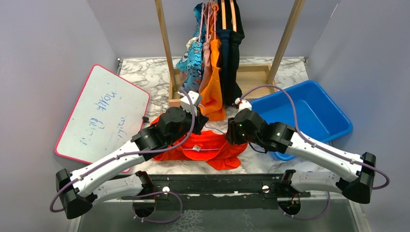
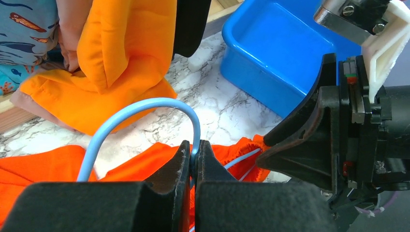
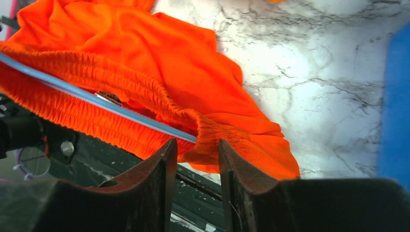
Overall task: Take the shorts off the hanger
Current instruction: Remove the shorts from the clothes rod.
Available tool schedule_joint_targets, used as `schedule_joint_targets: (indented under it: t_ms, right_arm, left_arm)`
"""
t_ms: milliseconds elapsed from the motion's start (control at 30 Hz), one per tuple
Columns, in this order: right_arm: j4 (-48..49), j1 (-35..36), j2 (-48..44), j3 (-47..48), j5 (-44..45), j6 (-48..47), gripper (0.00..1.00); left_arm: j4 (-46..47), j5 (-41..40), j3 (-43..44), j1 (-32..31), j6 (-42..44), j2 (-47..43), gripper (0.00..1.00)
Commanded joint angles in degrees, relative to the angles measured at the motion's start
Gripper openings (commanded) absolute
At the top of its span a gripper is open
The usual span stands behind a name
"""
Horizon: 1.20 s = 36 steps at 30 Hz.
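Red-orange shorts (image 1: 212, 147) lie on the marble table, still threaded on a light blue hanger (image 2: 145, 106). My left gripper (image 2: 194, 147) is shut on the hanger's hook, just above the fabric. The hanger's bar (image 3: 96, 99) runs through the elastic waistband (image 3: 121, 87). My right gripper (image 3: 196, 145) is at the waistband's right end, its jaws apart with the fabric's corner just beyond their tips. More shorts hang on the rack behind: blue cartoon print (image 1: 193, 65), bright orange (image 1: 212, 92), pink (image 1: 207, 53) and dark navy (image 1: 232, 58).
A blue bin (image 1: 309, 113) stands at the right, close behind my right arm. A pink-rimmed whiteboard (image 1: 104, 113) lies at the left. The wooden rack's posts (image 1: 167, 48) and base frame stand at the back. A black rail runs along the near edge.
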Motion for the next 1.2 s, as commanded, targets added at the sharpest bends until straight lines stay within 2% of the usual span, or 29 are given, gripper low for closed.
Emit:
schedule_joint_targets:
  t_ms: [0, 100, 367, 600, 833, 1167]
  right_arm:
    - [-3.92, 0.31, 1.99, 3.39, 6.99, 1.39, 0.38]
    - [-5.1, 0.32, 3.95, 3.78, 7.89, 1.26, 0.32]
    - [-6.62, 0.32, 4.72, 3.51, 12.17, 0.9, 0.04]
    - [-7.47, -1.79, 4.24, 2.9, 19.9, 0.19, 0.01]
    - [-0.88, -11.25, 1.18, -0.52, 9.6, -4.97, 0.01]
    - [1.89, -12.52, 1.4, -4.29, 3.6, -4.89, 0.01]
  left_arm:
    - [2.3, -1.66, 0.73, -0.1, -1.67, -1.96, 0.0]
    - [2.07, -2.26, 0.83, -0.1, -1.34, -2.43, 0.0]
    - [1.23, -4.92, 0.16, -0.1, -0.33, -4.06, 0.0]
    - [-1.09, -5.83, -0.19, -0.1, 0.82, -6.72, 0.0]
    - [-3.4, -5.94, -1.4, -0.1, 1.48, -11.24, 0.0]
    - [-3.54, -6.12, -1.85, -0.1, 0.75, -12.67, 0.0]
